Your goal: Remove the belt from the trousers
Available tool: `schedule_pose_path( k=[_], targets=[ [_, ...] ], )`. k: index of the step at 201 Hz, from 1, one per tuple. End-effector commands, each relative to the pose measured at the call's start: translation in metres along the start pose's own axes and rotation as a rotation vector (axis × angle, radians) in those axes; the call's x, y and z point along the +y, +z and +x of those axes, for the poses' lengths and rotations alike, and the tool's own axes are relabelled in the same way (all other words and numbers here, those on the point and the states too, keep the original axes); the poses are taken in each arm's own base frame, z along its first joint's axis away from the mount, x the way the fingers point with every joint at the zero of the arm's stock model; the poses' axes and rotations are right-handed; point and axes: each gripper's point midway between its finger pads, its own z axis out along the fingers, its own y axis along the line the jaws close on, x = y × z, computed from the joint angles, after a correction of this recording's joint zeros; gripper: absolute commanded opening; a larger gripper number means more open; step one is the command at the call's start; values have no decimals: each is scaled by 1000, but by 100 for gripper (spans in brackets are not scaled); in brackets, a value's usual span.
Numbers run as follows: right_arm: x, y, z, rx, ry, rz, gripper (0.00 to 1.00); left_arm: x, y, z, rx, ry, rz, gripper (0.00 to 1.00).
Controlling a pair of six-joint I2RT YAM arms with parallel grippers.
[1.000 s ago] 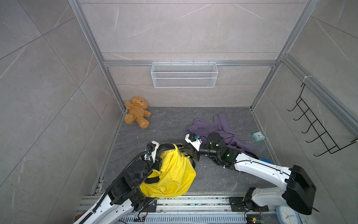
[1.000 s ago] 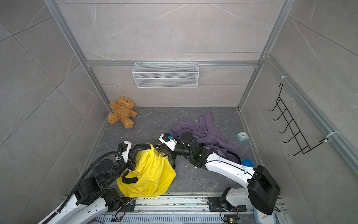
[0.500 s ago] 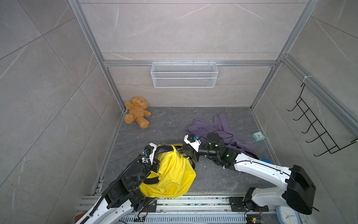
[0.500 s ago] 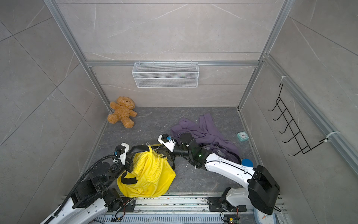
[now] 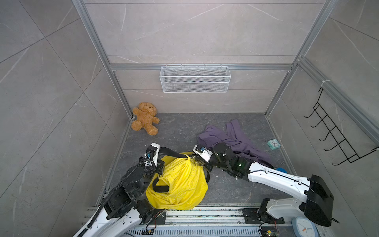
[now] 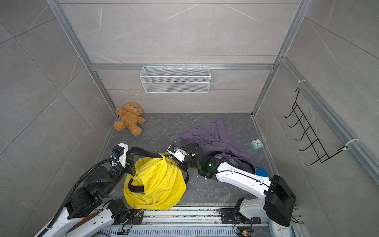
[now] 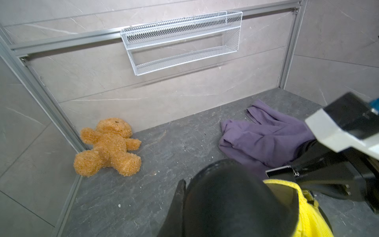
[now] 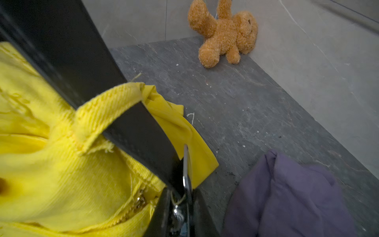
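Since a second ago the left gripper (image 5: 160, 158) has drawn away from the right gripper (image 5: 198, 161) toward the side wall. The belt (image 5: 172, 152) now spans a longer black arc between them. The right gripper has barely shifted.

The left gripper's jaws are pressed together on the belt, which bulges up just in front of its wrist camera. The right gripper looks clamped on the belt's buckle (image 7: 280, 172) end, right beside the trousers' open fly.

We judge this pull is feeding strap through the yellow belt loop (image 8: 106, 102), which stands lifted around it. The belt is not free, though. More of it shows lower in the trousers (image 5: 180, 184) and curving round their right edge, so several loops likely remain.

Counting what lies on the desk (image 5: 180, 127):
- one belt
- one pair of yellow trousers, crumpled at the near edge between the arms
- one purple garment (image 5: 235, 137)
- one teddy bear (image 5: 145, 119)
- one small teal clock (image 5: 273, 143)

On the walls hang one wire basket (image 5: 194, 82) and one black hook rack (image 5: 332, 139).
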Motion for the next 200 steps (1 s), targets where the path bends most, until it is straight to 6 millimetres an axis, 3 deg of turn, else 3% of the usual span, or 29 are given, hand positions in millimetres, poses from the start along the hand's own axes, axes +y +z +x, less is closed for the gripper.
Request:
schedule_pose_path(
  k=[1, 23, 57, 74, 90, 111, 142, 176, 200],
  targets=[
    [-34, -14, 27, 142, -17, 180, 0, 29, -13, -48, -145, -56, -118, 0],
    [-36, -13, 39, 178, 8, 193, 0, 46, -18, -40, -144, -80, -212, 0],
    [-40, -12, 58, 221, 62, 206, 0, 81, -46, -48, -211, -104, -369, 0],
    [-44, -12, 65, 247, 73, 222, 0, 91, -57, -57, -240, -98, -405, 0],
    [-48, -12, 66, 244, 87, 225, 0, 93, -55, -59, -220, -69, -423, 0],
    [-53, -8, 52, 210, 106, 213, 0, 86, -37, -49, -156, -25, -438, 0],
    [-67, 11, 22, 176, 131, 185, 0, 74, 12, -20, 7, 53, -468, 0],
    [-78, 31, 23, 224, 196, 180, 0, 106, 44, 28, 173, -171, -444, 0],
    [-85, 43, 29, 276, 232, 179, 2, 114, 62, 65, 297, -228, -466, 0]
  ],
)
